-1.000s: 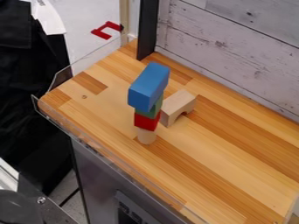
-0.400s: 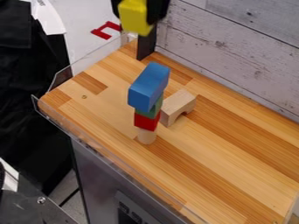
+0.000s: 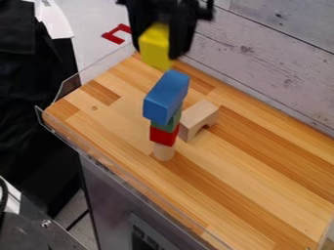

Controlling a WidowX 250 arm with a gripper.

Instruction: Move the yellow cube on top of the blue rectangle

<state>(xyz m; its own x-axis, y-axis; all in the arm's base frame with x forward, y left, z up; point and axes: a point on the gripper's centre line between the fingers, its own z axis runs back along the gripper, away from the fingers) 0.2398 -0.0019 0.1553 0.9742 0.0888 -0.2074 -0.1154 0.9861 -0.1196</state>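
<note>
The yellow cube is gripped in the hand, raised, presumably so that the stack can be approached from above. The blue rectangle is carried on green, red and pale blocks, leaving its top accessible. To the right, an arched block is stood on the worktop, its purpose undetermined.

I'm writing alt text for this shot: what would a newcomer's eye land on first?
Probably the yellow cube, held in the black gripper near the top edge. Next, just below it in the picture, the blue block crowning a stack of green, red and pale wooden pieces on the wooden table.
</note>
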